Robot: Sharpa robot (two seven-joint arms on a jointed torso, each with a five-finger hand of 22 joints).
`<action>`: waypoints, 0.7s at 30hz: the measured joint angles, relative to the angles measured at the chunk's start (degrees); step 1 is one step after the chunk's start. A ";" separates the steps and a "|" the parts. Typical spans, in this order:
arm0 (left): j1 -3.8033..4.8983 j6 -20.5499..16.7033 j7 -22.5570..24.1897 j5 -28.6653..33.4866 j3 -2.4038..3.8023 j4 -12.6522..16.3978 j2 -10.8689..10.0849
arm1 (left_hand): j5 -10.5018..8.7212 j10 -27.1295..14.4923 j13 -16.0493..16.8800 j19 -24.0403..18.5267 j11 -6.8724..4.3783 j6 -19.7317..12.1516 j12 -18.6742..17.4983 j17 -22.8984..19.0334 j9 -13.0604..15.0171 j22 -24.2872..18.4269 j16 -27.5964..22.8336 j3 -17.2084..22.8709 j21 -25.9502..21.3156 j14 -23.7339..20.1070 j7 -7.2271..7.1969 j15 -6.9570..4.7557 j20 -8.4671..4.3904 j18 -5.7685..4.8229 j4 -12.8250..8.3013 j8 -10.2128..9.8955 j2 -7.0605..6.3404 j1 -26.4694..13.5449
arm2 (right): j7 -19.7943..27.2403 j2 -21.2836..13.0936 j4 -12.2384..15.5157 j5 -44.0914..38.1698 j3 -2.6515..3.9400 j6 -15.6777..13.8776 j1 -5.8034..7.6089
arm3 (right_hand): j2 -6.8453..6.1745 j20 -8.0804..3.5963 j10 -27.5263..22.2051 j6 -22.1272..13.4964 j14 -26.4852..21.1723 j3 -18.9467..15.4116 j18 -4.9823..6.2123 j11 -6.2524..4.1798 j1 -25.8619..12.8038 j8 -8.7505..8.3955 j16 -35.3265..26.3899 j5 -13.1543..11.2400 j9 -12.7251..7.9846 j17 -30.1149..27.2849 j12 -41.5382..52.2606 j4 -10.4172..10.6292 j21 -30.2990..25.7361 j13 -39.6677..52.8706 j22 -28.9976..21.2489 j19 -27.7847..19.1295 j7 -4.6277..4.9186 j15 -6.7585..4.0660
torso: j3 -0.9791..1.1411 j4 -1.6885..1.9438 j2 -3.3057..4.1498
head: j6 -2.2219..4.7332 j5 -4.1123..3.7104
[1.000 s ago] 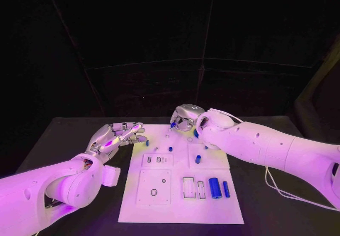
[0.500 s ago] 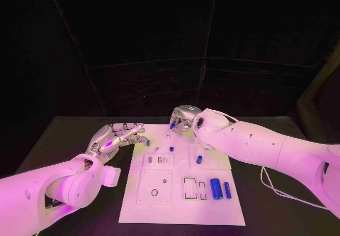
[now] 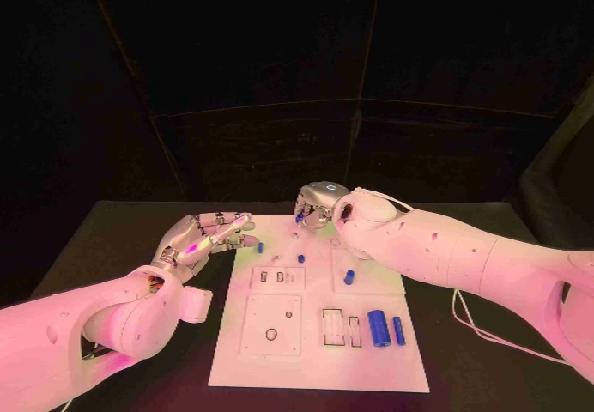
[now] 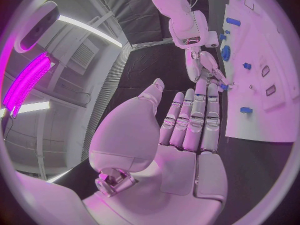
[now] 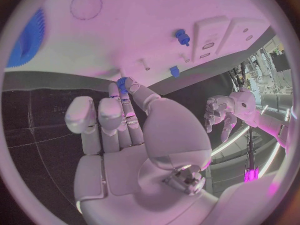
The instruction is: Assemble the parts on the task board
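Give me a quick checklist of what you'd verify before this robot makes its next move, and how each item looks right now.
1. Right hand holds a part: ok, it pinches a small blue part at its fingertips.
2. Left hand free: ok, fingers apart, nothing in it.
3. Left hand off the task board: ok, beside its edge.
4. Two blue cylinders lying on the board: ok.
5. Target hole for the held part: cannot tell.

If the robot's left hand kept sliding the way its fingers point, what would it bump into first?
Probably the task board. The left hand points its fingers toward the board's far left corner, where a small blue part stands just past the fingertips. It may meet that part first, though the hand's height above the board is unclear.
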 measured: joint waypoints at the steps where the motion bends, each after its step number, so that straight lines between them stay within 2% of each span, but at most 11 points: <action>1: 0.00 0.00 -0.02 0.00 0.00 -0.03 0.00 | 0.00 0.00 0.00 0.00 0.00 0.00 0.00 0.00 0.00 0.00 0.00 0.00 0.00 0.00 0.00 0.00 0.00 0.00 0.00 0.00 0.00 0.00 | 0.00 -0.02 0.08 -0.02 0.00 0.02 0.00 | 0.00 0.00 0.00 0.00 0.00 0.00 0.00 0.00 0.00 -0.05 0.00 0.00 0.00 0.00 0.00 0.00 0.00 0.00 0.00 0.00 0.00 0.00 | -0.01 -0.02 0.01 | -0.02 0.01; 14: 0.01 0.06 -0.19 0.00 0.00 -0.27 0.00 | 0.00 0.00 0.01 0.00 0.00 0.00 -0.23 -0.01 0.00 -0.06 0.00 0.00 0.00 0.00 0.00 0.00 0.00 0.00 0.00 0.00 0.00 0.00 | -0.05 -0.89 0.89 -0.31 -0.08 0.54 -0.17 | -0.23 0.00 0.00 -0.01 -0.21 0.17 0.00 0.00 -0.23 -0.26 0.00 -0.01 -0.06 -0.39 0.00 0.18 0.00 0.00 -0.09 0.00 0.00 0.21 | -0.01 -0.13 0.01 | -0.17 0.07; 21: 0.01 0.09 -0.26 0.01 0.00 -0.36 -0.02 | 0.00 0.00 0.01 0.00 0.00 0.00 -0.23 -0.01 0.01 -0.05 0.00 0.00 0.00 0.00 0.00 0.00 0.00 0.00 0.00 -0.22 0.00 0.00 | -0.44 -1.12 1.18 -0.78 -0.07 0.34 -0.15 | -0.77 0.21 0.01 -0.02 -0.21 0.39 0.00 0.00 -0.77 -0.26 0.00 -0.01 0.16 -0.67 0.00 0.40 0.00 0.00 -0.26 -0.21 0.00 0.21 | -0.03 -0.13 0.04 | -0.21 -0.01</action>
